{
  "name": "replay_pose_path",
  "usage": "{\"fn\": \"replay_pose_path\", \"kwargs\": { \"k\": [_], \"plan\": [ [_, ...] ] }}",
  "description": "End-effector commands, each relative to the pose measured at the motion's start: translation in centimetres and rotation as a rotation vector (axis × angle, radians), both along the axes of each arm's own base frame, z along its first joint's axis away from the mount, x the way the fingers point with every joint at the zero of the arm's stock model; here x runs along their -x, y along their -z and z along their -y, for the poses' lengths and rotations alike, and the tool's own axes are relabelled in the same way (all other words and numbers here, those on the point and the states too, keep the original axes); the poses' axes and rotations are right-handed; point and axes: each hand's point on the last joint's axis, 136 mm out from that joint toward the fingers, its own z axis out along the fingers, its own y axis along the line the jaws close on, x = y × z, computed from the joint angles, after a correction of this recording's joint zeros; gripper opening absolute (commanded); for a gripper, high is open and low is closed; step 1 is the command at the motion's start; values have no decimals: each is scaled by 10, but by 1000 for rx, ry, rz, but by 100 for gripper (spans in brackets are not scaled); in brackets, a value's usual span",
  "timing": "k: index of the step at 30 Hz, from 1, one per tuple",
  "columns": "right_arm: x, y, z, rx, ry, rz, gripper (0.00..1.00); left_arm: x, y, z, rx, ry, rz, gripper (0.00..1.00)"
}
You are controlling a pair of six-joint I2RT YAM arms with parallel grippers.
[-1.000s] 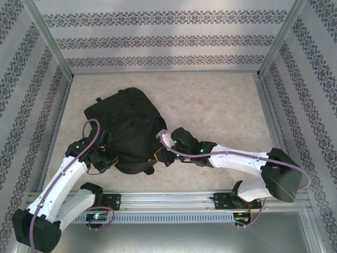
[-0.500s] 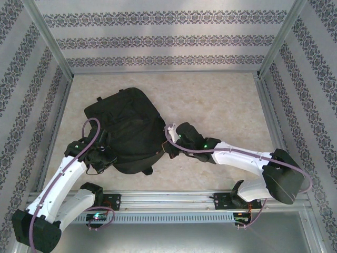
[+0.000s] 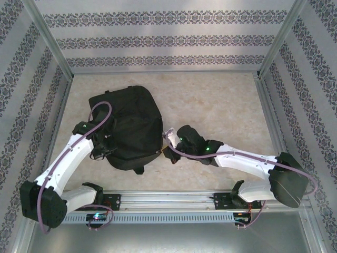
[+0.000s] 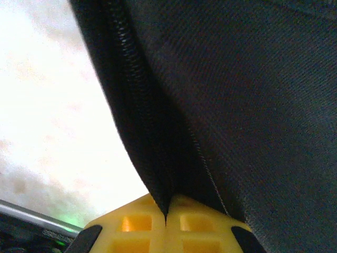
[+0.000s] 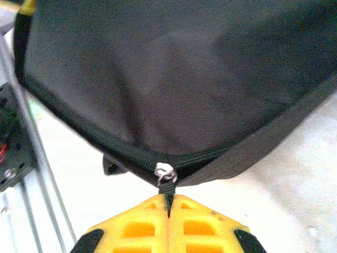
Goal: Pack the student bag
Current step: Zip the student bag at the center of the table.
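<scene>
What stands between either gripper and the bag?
Nothing visible. The left gripper is shut on the bag at its zippered edge, and the right gripper is shut on the zipper pull.

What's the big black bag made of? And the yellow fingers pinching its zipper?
The student bag looks like woven black cloth, matte: fine diagonal threads show. Its zipper pull has a shiny ring, probably metal. The fingers of the right hand look like smooth yellow plastic with molded square hollows.
</scene>
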Motion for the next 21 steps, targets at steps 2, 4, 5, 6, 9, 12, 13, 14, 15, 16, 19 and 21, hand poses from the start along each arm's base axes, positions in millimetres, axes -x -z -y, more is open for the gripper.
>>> {"fn": "replay_pose_path", "kwargs": {
  "k": [2, 4, 5, 6, 9, 12, 13, 14, 15, 16, 19, 21],
  "plan": [
    [24, 1, -19, -18, -131, -31, 0, -41, -31, -31, -208, 27, 116, 0],
    [25, -1, -31, -31, -150, -39, 0, -53, -33, -32, -233, 42, 123, 0],
    [24, -3, -38, -39, -160, -40, 0, -60, -34, -32, -245, 50, 128, 0],
    [23, -4, -45, -47, -165, -44, 0, -66, -34, -31, -247, 57, 136, 0],
    [17, -9, -69, -79, -184, -63, 0, -87, -32, -25, -242, 87, 162, 4],
    [12, -13, -96, -116, -195, -99, 0, -109, -31, -21, -247, 84, 186, 8],
    [9, -14, -105, -131, -194, -112, 0, -117, -32, -18, -240, 82, 199, 10],
    [8, -17, -115, -149, -198, -125, 0, -125, -33, -15, -231, 80, 213, 12],
    [7, -20, -123, -163, -201, -136, 0, -132, -36, -12, -219, 79, 229, 13],
    [5, -26, -132, -177, -196, -147, 0, -139, -39, -9, -208, 85, 244, 14],
    [-4, -39, -146, -208, -175, -150, 0, -141, -51, -15, -238, 65, 255, 20],
    [-14, -37, -141, -180, -131, -131, 0, -129, -55, -22, -250, 30, 238, 31]
  ]
}}
